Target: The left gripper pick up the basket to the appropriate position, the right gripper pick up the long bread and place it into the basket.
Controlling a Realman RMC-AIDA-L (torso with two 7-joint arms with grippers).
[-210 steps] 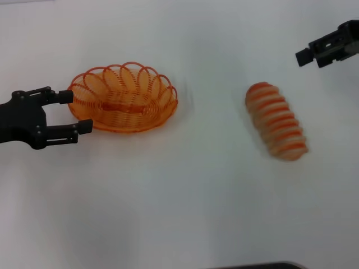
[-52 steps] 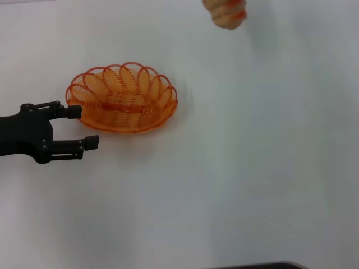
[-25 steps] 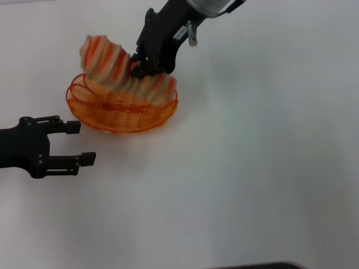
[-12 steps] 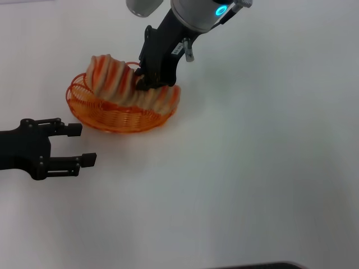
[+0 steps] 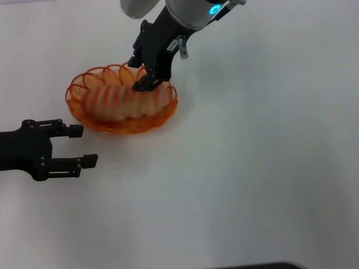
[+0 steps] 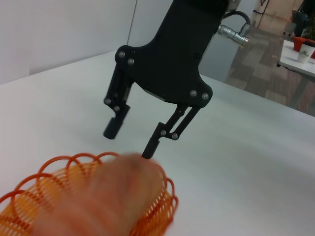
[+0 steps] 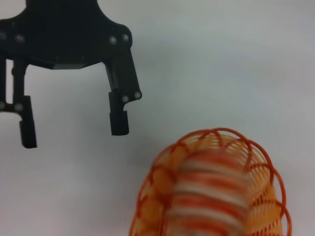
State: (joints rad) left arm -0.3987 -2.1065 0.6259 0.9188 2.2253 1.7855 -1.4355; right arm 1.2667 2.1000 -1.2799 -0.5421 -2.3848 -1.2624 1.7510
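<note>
The orange wire basket point(image 5: 77, 110) stands on the white table at the upper left of the head view. The long bread point(image 5: 120, 100), tan with orange-red stripes, lies lengthwise inside it. My right gripper point(image 5: 138, 74) hangs just over the bread's right half, open, with nothing between its fingers. The left wrist view shows it again as the right gripper point(image 6: 130, 142), apart from the bread point(image 6: 113, 196) below. My left gripper point(image 5: 84, 145) hangs open above the table in front of and left of the basket, not touching it. It shows as the left gripper point(image 7: 74, 133) beside the basket point(image 7: 275, 182).
White table on all sides of the basket. The right arm's grey-white body point(image 5: 185, 11) reaches in from the top edge above the basket. A dark edge point(image 5: 258, 265) shows at the bottom of the head view.
The right gripper lowered the tilted bread into the basket and opened. The bread now lies flat there. The left gripper has stayed where it was.
</note>
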